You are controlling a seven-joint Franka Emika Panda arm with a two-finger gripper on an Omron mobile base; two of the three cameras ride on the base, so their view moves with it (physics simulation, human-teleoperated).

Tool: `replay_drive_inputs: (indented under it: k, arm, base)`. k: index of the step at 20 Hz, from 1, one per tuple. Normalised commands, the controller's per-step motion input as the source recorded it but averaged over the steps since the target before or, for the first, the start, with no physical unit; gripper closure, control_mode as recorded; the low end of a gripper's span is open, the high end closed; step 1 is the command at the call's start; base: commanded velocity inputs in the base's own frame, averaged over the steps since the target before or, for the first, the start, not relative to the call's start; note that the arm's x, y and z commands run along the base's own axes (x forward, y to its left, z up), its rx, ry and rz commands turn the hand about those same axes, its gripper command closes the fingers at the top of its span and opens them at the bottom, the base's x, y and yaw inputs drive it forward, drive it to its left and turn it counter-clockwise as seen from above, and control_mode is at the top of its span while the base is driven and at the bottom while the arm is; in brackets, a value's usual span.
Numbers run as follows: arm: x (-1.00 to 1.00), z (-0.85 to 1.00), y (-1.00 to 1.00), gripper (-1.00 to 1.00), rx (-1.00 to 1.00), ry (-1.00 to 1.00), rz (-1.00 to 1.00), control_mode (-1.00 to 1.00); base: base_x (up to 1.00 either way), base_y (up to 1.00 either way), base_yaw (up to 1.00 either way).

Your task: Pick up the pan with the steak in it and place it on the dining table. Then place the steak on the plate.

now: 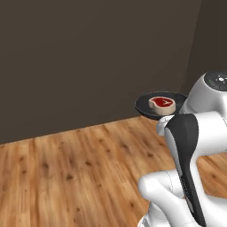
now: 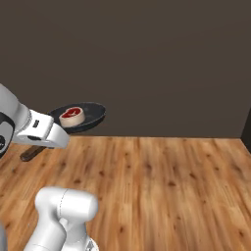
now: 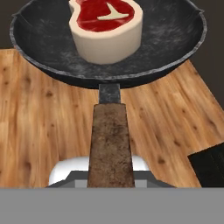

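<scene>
The robot is carrying the pan (image 3: 109,48) through the air above a wooden floor (image 1: 66,173), in front of a dark wall (image 1: 88,57); this looks like the transport step, with the pan lifted and not yet set down. The hand (image 2: 41,131) is closed around the pan's brown wooden handle (image 3: 109,144), gripping it near its free end. The steak (image 3: 106,28) is lying inside the pan, roughly at its middle, red face and pale bone mark up, and the pan is sitting close to level.

The pan's long axis is running along the handle: the bowl is pointing away from the hand toward the wall, and the handle is pointing back at the hand.

Next, I judge, the base needs to bring the pan over the dining table named in the task, keeping it level so the steak is not sliding off, then lower it.
</scene>
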Motion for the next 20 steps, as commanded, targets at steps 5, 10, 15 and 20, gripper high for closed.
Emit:
replay_drive_inputs:
  k: [5, 10, 15, 20]
  arm:
    - [0.00, 0.00, 0.00, 1.00, 0.00, 0.00, 0.00, 1.00]
    - [0.00, 0.00, 0.00, 1.00, 0.00, 0.00, 0.00, 1.00]
    - [0.00, 0.00, 0.00, 1.00, 0.00, 0.00, 0.00, 1.00]
    - [0.00, 0.00, 0.00, 1.00, 0.00, 0.00, 0.00, 1.00]
  base:
    - [0.96, 0.06, 0.01]
    - [0.24, -0.01, 0.35]
    - [0.00, 0.00, 0.50]
    - [0.00, 0.00, 0.50]
